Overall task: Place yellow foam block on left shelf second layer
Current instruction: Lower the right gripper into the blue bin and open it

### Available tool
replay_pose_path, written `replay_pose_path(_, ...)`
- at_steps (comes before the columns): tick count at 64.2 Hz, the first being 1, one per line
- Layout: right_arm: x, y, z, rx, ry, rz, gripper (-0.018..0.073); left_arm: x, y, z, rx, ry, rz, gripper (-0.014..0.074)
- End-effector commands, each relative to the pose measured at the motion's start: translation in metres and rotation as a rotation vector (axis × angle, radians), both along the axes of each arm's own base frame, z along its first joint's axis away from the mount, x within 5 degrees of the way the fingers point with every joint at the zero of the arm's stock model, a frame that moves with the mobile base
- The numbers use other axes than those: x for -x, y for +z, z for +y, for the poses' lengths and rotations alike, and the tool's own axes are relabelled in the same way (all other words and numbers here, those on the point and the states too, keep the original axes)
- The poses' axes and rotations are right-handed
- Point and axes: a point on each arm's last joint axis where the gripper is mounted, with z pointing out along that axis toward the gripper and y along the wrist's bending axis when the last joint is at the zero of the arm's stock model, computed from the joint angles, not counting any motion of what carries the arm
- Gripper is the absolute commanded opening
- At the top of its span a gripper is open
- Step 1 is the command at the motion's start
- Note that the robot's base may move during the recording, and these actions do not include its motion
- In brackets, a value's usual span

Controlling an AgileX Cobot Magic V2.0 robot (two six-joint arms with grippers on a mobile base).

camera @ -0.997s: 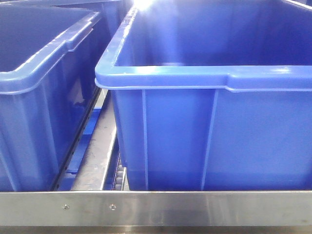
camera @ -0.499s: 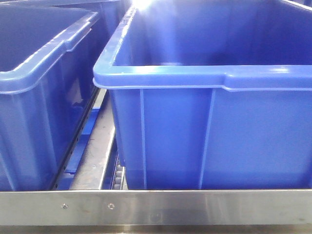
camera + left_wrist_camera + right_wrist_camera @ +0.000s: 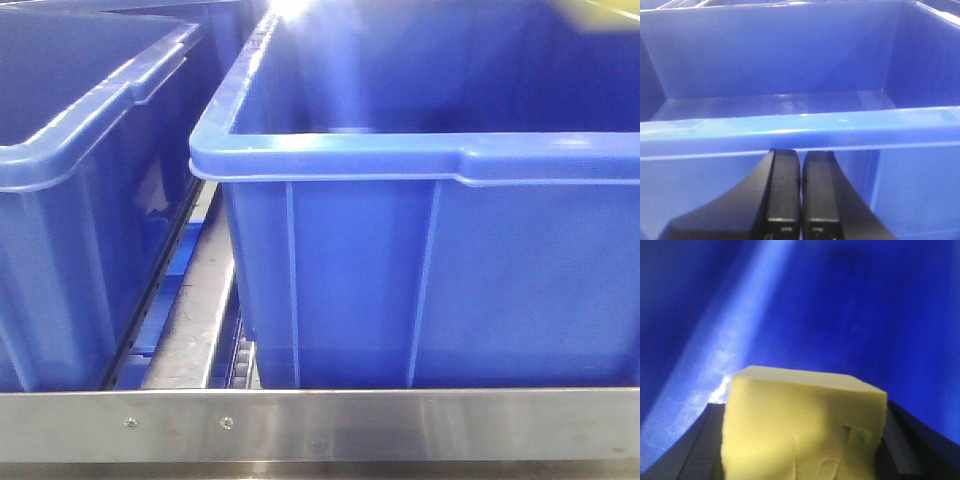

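Right tool (image 3: 802,460) gripped the yellow foam block (image 3: 805,427), one dark finger (image 3: 705,450) showing on each side of the foam, pressed to its flanks. Left tool (image 3: 800,195) was nearly shut, its two black fingers (image 3: 783,190) a thin gap apart along their length with nothing between them.

Two blue bins showed in the front view, side by side. Largest was the right bin (image 3: 430,270), filling most of that view; the left bin (image 3: 70,230) stood just beside it, cut off by the picture's edge. Between them ran a grey metal rail (image 3: 195,310) of the shelf, and one steel bar (image 3: 320,425) with two small rivets crossed in front of both.

From the left wrist, the nearly shut tool sat low before a bin's near wall, under its rim (image 3: 800,125), which stood between it and the interior. From the right wrist, the single yellow block was seen against blue plastic wall (image 3: 850,315) all around.
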Motion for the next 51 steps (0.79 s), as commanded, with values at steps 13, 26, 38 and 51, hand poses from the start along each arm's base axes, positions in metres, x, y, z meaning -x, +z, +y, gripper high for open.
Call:
replay_pose_path(13,-0.072,-0.039,0.03,0.02,0.027,0.016,0.0327,0.0,-0.001,-0.002,0.009,-0.026,-0.069,0.0137)
replay_pose_path(26,-0.1,-0.084,0.042,0.048,0.033,0.092,0.0327,0.0,-0.001,-0.002,0.009,-0.026,-0.069,0.0137)
replay_pose_path(38,-0.103,-0.094,0.043,0.058,0.033,0.118,0.0348,0.0,-0.001,-0.002,0.009,-0.026,-0.069,0.0137)
replay_pose_path(51,-0.103,-0.09,0.043,0.055,0.026,0.132,0.061,0.0,-0.001,-0.002,0.009,-0.026,-0.069,0.0137)
